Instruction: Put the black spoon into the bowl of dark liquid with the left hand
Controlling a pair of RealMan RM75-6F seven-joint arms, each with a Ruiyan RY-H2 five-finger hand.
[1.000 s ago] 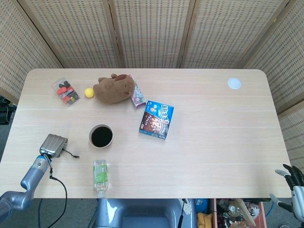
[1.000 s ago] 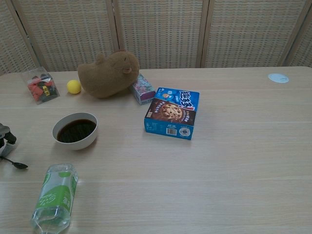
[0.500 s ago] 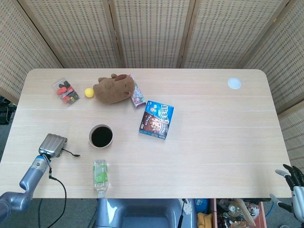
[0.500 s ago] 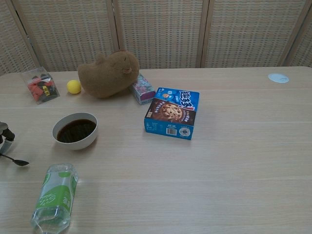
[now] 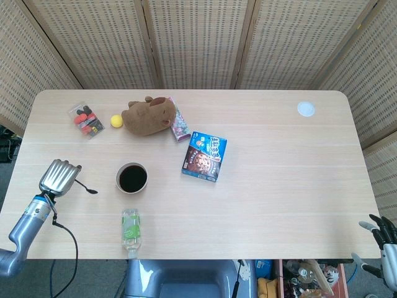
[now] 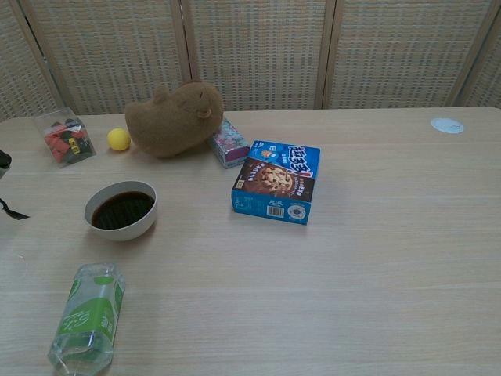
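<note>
The white bowl of dark liquid (image 5: 132,178) (image 6: 120,210) stands left of the table's middle. My left hand (image 5: 59,176) is to the left of it and holds the thin black spoon (image 5: 87,187) by its handle. The spoon's small head points right toward the bowl, a short gap away from the rim. In the chest view only the spoon's end (image 6: 11,211) shows at the left edge, raised above the tabletop. My right hand (image 5: 381,246) hangs off the table's near right corner, its fingers apart and holding nothing.
A clear bottle with a green label (image 5: 130,231) lies in front of the bowl. Behind the bowl are a brown plush toy (image 5: 147,115), a yellow ball (image 5: 116,121) and a clear box of red items (image 5: 85,120). A blue cookie box (image 5: 205,156) lies right of the bowl.
My left hand has risen and moved back and to the left, lifting the spoon off the table. The right hand has not moved.
</note>
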